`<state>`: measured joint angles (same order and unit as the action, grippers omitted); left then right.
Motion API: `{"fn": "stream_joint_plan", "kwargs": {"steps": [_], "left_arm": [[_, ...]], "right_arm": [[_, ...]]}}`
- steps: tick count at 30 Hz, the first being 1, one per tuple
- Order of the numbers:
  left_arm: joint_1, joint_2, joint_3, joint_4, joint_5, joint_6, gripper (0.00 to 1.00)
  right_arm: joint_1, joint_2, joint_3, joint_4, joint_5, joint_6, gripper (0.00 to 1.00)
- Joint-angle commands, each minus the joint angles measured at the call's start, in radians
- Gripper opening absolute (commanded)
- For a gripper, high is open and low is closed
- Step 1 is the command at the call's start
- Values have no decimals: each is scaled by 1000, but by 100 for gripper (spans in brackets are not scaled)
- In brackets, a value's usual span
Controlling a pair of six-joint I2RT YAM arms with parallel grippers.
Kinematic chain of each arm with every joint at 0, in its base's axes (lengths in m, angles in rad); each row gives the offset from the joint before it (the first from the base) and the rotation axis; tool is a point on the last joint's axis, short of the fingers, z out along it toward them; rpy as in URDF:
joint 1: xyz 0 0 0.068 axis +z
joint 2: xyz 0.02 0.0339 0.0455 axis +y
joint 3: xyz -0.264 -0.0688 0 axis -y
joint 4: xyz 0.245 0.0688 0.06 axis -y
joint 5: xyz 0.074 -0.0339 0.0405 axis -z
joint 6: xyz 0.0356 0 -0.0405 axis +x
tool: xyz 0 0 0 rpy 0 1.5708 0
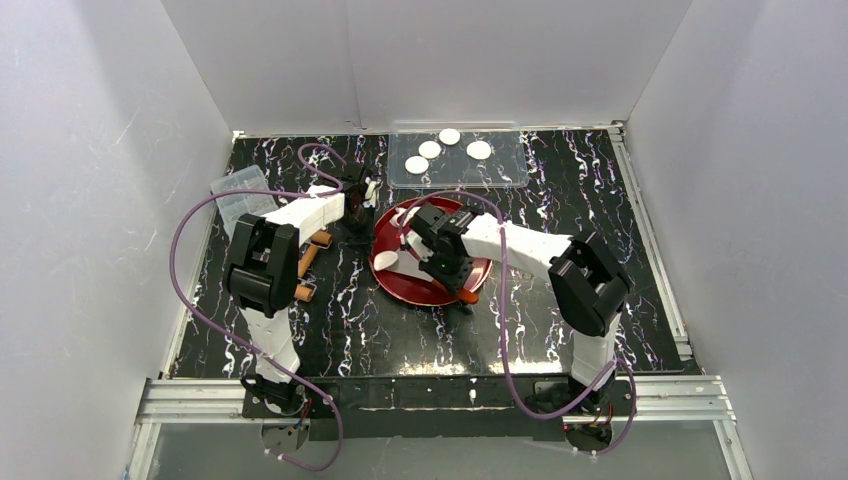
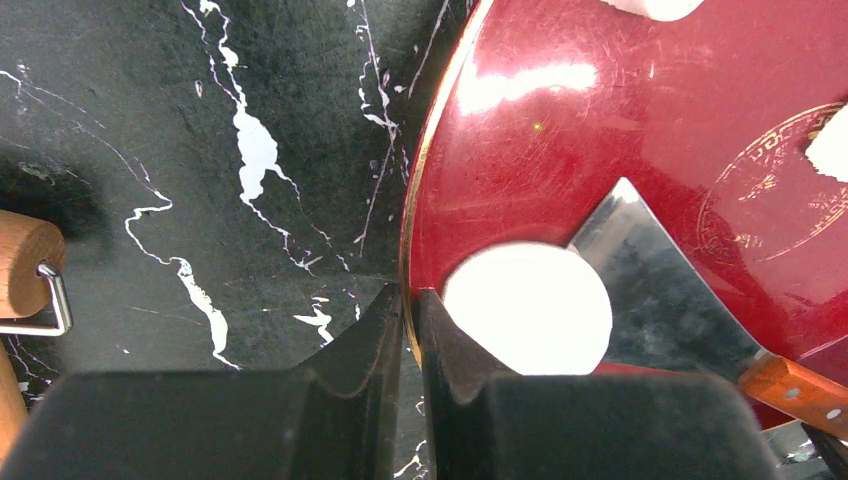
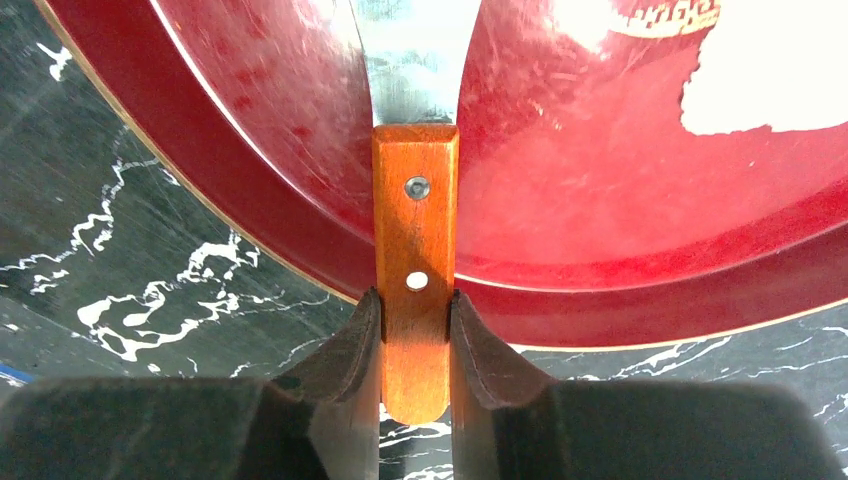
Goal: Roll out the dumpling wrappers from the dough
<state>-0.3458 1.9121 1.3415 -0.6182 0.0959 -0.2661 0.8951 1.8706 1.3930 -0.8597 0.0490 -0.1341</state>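
Observation:
A red plate [image 1: 415,288] [image 2: 560,150] [image 3: 600,220] lies mid-table. My left gripper [image 1: 362,228] [image 2: 408,292] is shut on its left rim. Just inside that rim lies one round white dumpling wrapper [image 1: 387,260] [image 2: 527,308]. The steel blade [image 2: 650,290] of a spatula touches the wrapper's right side. My right gripper [image 1: 458,283] [image 3: 415,295] is shut on the spatula's wooden handle [image 3: 415,230] [image 2: 795,385] at the plate's near rim. Ragged white dough [image 3: 760,80] [image 2: 830,145] lies flat further in on the plate, mostly hidden under the right arm from above. Several more wrappers [image 1: 429,149] rest in a clear tray [image 1: 500,170].
A wooden rolling pin [image 1: 310,258] [image 2: 25,265] lies on the black marble-pattern table just left of the plate, under the left arm. A clear plastic container [image 1: 238,192] sits at the far left. White walls close in the back and both sides.

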Motion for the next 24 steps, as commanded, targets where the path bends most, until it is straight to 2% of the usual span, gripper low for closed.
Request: {"fn": "stream_joint_plan", "kwargs": {"steps": [1,6,13,19,24], "left_arm": [[-3,-5,0,-40,28,7,0],[-3,-7,1,-40,28,7,0],[-4,-9,1,-39,27,6,0],[-4,-13,9,-44,19,10,0],[-4,-15,8,-42,23,14,0]], "right_arm": [[7,34,80,6,-36,20,1],[9,82,131,-25,-27,40,1],[11,84,124,16,-23,54,1],[8,44,76,64,-42,66,1],[-40,-64,-34,139,-68,112,1]]}}
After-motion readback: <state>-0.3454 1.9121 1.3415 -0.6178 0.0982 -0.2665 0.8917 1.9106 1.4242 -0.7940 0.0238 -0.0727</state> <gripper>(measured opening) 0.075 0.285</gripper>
